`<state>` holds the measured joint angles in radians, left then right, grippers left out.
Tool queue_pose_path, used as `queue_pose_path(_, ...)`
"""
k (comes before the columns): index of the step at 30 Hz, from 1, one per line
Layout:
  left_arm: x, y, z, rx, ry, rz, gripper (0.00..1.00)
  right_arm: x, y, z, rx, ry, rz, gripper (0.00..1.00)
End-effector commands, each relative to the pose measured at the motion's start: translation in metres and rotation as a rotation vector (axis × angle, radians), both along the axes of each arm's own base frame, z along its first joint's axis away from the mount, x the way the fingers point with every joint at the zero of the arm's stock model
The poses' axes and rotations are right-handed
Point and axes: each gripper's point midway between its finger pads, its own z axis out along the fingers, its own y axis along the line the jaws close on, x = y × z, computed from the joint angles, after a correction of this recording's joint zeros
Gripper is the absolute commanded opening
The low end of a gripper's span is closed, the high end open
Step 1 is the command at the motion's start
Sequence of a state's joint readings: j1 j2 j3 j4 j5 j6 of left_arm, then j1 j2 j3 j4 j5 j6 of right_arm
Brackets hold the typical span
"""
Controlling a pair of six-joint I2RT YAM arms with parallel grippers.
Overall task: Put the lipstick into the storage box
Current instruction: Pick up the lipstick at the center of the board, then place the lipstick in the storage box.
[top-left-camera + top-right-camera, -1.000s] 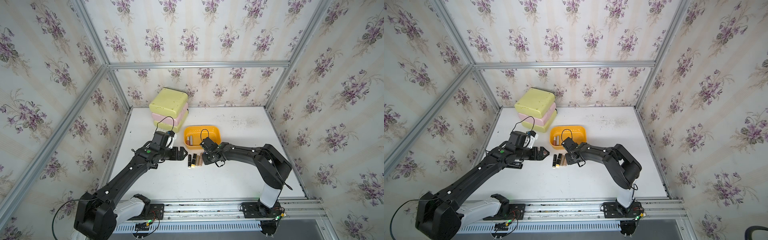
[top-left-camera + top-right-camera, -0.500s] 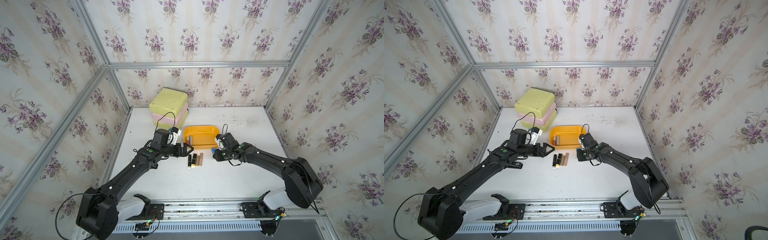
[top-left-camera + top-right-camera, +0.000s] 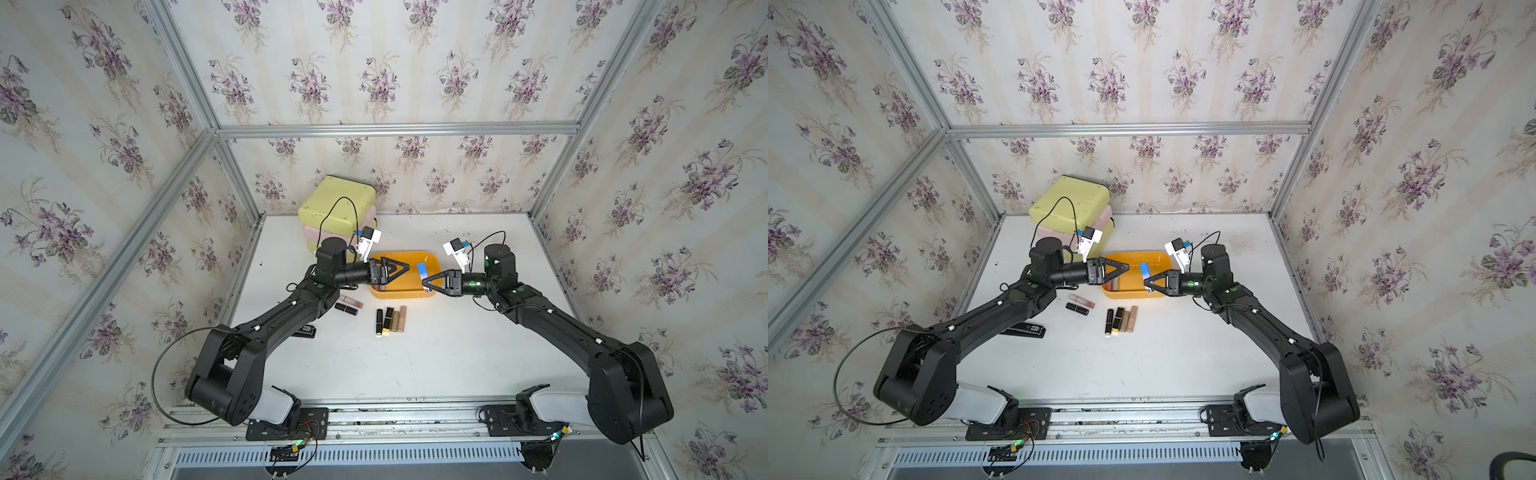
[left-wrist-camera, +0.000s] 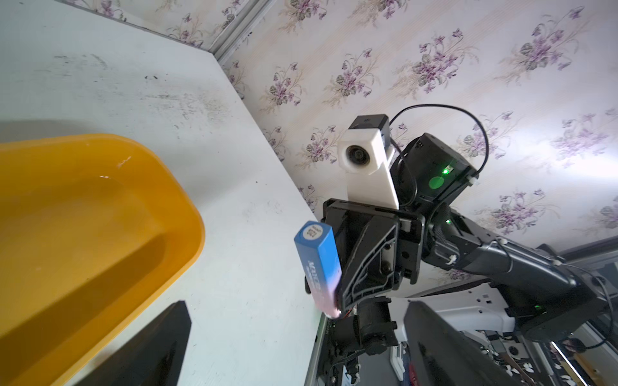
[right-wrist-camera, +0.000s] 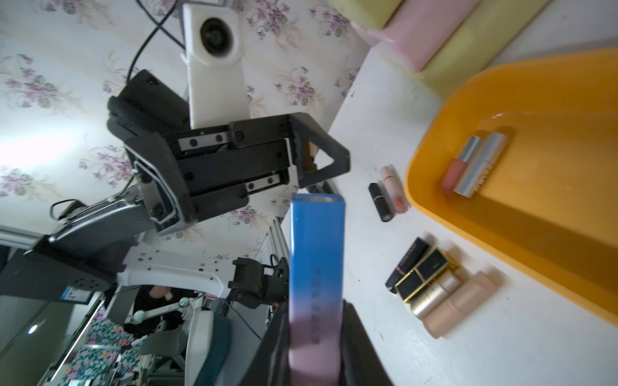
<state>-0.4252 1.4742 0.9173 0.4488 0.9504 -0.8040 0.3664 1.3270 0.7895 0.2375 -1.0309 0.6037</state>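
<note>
Floral-papered enclosure, aluminium frame, white surface scuffed toward the back. Storage box orange-yellow, near centre back; stacked pale green and pink boxes just behind its left end. Two lipsticks in box already lying side by side at one end.

Right gripper closed on blue-to-pink lipstick, held by the pink end, blue end free and pointing up and away from the fingers; seen clearly from right wrist. In both top views tube sits over the near right part of the box interior. Left gripper fingers spread wide, empty, hovering over the box's left half, facing the right one, near but apart.

Step in hand, judged: handover to left gripper. To do well:
- close left fingers on the tube before right ones release, to avoid a fall;
- hold tube steady, crosswise to the left fingers;
- aim for the free blue end, away from the right fingers;
- keep left fingers open until the tube is between them.

Remaining on surface: row of four lipsticks in front of box, two more to the left, small black item by left arm.
</note>
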Motion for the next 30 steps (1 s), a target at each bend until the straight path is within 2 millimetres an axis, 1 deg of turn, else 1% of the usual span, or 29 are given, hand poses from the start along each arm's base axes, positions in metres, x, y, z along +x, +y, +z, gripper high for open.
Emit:
queue_pose_path(1,-0.009,-0.016,0.034,-0.074,-0.106,-0.085,0.99,-0.011,0.005,0.032,0.106,-0.043,0.086,0.18)
queue_pose_path(4,-0.012,-0.029,0.031,-0.039,-0.099,-0.114,0.98,-0.011,0.005,0.034,0.113,-0.047,0.086,0.18)
queue_pose_path(6,-0.013,-0.033,0.03,-0.032,-0.096,-0.121,0.97,-0.011,0.005,0.035,0.116,-0.048,0.086,0.18)
queue_pose_path(12,-0.013,-0.039,0.028,-0.034,-0.078,-0.127,0.89,-0.011,0.004,0.036,0.118,-0.051,0.082,0.17)
queue_pose_path(17,-0.016,-0.041,0.033,-0.046,-0.084,-0.138,0.76,-0.011,0.005,0.036,0.118,-0.05,0.08,0.17)
queue_pose_path(25,-0.021,-0.045,0.036,-0.079,-0.07,-0.183,0.52,-0.011,0.004,0.039,0.12,-0.058,0.074,0.17)
queue_pose_path(30,-0.023,-0.047,0.04,-0.089,-0.071,-0.199,0.4,-0.012,0.004,0.04,0.12,-0.06,0.071,0.17)
